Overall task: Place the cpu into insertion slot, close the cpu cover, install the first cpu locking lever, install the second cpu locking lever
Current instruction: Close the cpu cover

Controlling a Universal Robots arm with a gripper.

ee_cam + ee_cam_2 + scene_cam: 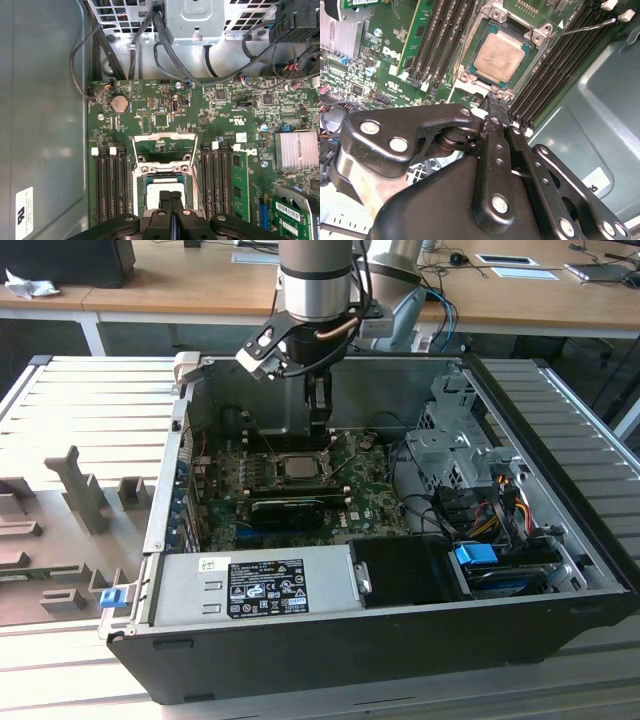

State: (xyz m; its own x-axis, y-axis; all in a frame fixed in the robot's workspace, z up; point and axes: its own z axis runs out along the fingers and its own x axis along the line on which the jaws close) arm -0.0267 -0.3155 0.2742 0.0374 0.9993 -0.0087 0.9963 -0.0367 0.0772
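Note:
The cpu (pixel 499 57) is a small square chip with a dull silver top, lying flat in the insertion slot (pixel 539 36), whose silvery frame surrounds it. It also shows on the motherboard in the exterior view, cpu (pixel 298 465). The cpu cover (pixel 162 141), a thin silvery frame with a window, stands swung up off the slot. A thin wire lever (pixel 585 26) juts out from a corner of the slot over the memory slots. My gripper (pixel 492 97) hovers just above the slot's edge, fingers shut together with nothing between them. In the exterior view the gripper (pixel 320 428) hangs just behind the cpu.
Black memory slots (pixel 110 185) flank the socket on both sides. A long black card (pixel 295 508) lies in front of it. A power supply (pixel 250 585) fills the near side, a drive cage (pixel 450 450) and cables (pixel 125 45) stand at the exterior view's right. A heatsink (pixel 296 150) sits close by.

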